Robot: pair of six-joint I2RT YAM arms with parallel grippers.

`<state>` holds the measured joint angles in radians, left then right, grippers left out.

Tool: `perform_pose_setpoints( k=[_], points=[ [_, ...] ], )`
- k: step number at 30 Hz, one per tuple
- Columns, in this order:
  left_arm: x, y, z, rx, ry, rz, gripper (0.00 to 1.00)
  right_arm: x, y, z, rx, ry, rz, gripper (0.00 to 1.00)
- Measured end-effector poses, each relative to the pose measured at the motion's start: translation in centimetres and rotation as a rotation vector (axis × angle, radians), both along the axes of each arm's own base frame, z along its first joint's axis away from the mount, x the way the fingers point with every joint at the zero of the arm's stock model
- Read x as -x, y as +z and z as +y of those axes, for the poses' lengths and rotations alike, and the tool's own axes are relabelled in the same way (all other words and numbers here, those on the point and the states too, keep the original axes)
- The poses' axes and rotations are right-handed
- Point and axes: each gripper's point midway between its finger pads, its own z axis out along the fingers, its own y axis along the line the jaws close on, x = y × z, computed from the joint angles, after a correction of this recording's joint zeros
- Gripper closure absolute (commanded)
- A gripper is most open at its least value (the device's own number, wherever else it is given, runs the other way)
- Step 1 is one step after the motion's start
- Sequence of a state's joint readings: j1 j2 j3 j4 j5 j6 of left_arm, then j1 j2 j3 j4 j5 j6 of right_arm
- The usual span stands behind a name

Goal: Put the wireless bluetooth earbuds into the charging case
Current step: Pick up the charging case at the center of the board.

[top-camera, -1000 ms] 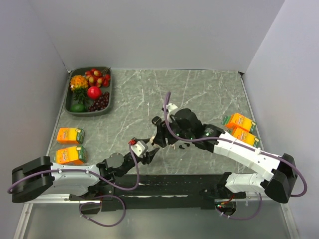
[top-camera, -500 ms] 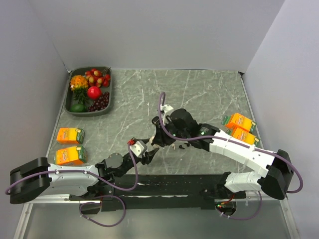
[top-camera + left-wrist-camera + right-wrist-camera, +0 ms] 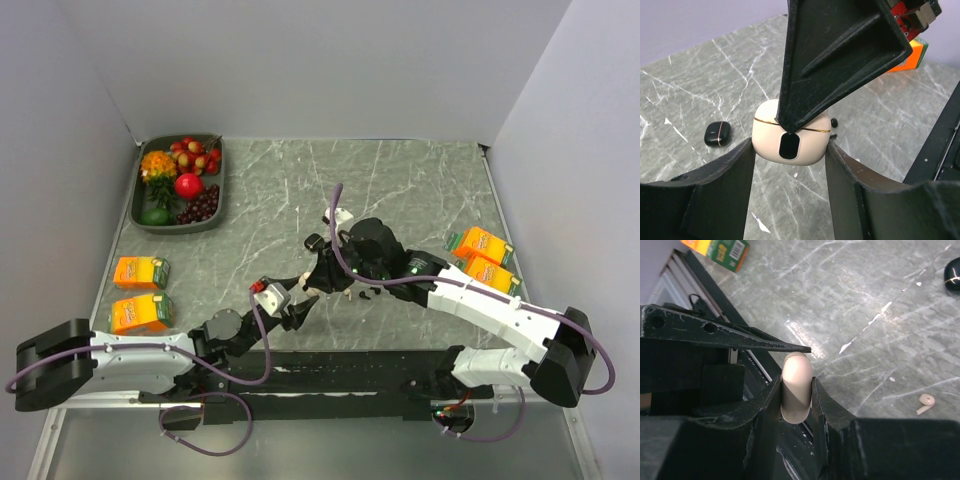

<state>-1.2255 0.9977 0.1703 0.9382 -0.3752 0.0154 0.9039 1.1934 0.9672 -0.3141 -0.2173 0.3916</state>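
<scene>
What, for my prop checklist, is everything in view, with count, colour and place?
beige case: one, beige with a gold seam, held above the table between both grippers
black charging case: one, glossy black, lying on the table
black earbuds: two, black, on the table behind the beige case
beige earbud: one, beige, on the table
orange cartons: four, orange and green, two near the left edge, two near the right
tray: one, dark, far left corner, holding mixed fruit
table: one, grey marbled
left gripper: black, shut on the beige case
right gripper: black, shut on the same case
</scene>
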Motion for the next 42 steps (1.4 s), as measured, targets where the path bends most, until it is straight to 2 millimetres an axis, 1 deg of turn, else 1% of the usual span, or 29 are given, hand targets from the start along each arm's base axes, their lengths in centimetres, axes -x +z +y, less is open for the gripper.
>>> perform_pose_setpoints(
  k=[4,9,19,22,25,26,29,30,32,36,38,42],
  points=[
    [0.1,0.6,0.1,0.021,-0.002,-0.008,0.99,0.1,0.5,0.0,-0.043,0.007,0.009,0.76],
    [0.2,0.8,0.3,0.032,-0.003,-0.012,0.99,0.3,0.8,0.0,-0.084,0.016,0.031,0.75],
    [0.6,1.3,0.3,0.055,-0.015,-0.023,0.99,0.6,1.2,-0.2,-0.16,0.035,0.074,0.69],
    [0.6,1.6,0.3,0.065,-0.015,-0.027,0.99,0.6,1.5,-0.2,-0.171,0.039,0.073,0.73],
    [0.6,1.7,0.3,0.07,-0.016,-0.028,0.99,0.6,1.6,-0.2,-0.174,0.04,0.07,0.81],
    [0.6,1.7,0.3,0.069,-0.016,-0.028,0.97,0.6,1.6,-0.2,-0.173,0.039,0.07,0.85],
    [0.6,1.5,0.3,0.066,-0.017,-0.023,0.79,0.6,1.5,-0.3,-0.167,0.04,0.07,0.95],
    [0.6,1.5,0.3,0.066,-0.018,-0.021,0.73,0.6,1.5,-0.3,-0.166,0.04,0.071,0.97],
    [0.6,1.4,0.2,0.066,-0.018,-0.015,0.67,0.6,1.4,-0.3,-0.162,0.039,0.072,0.99],
    [0.7,1.4,0.2,0.067,-0.019,-0.007,0.64,0.6,1.3,-0.4,-0.158,0.039,0.072,1.0],
    [0.7,1.4,0.2,0.067,-0.019,-0.005,0.6,0.6,1.3,-0.4,-0.157,0.04,0.071,1.0],
    [0.7,1.3,0.1,0.066,-0.02,-0.003,0.56,0.7,1.3,-0.4,-0.154,0.041,0.07,1.0]
  ],
)
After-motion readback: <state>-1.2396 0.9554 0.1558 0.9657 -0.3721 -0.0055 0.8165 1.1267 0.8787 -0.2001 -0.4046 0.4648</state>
